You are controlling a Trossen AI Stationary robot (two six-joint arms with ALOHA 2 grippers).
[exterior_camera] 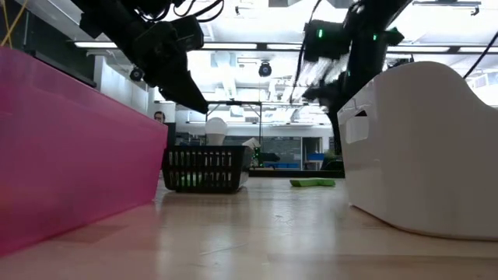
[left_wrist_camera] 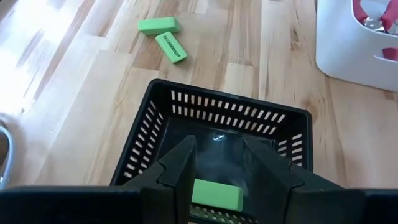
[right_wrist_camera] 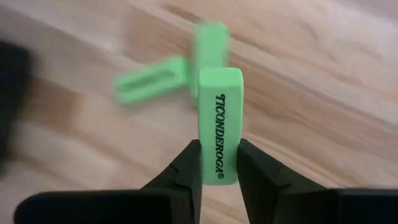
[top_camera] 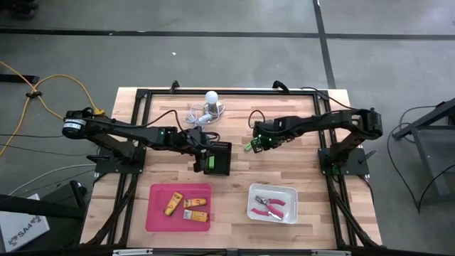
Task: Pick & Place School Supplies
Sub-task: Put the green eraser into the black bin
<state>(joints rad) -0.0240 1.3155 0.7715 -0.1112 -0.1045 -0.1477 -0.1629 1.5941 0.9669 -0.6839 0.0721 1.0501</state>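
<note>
Left pincer [left_wrist_camera: 217, 171] over black basket [left_wrist_camera: 186, 118], green eraser [left_wrist_camera: 215, 194] inside it, two erasers [left_wrist_camera: 163, 36] beyond

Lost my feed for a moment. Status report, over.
Right gripper shut on green eraser, above table. Left gripper over black basket, second green eraser inside. Nothing in the way.
</note>
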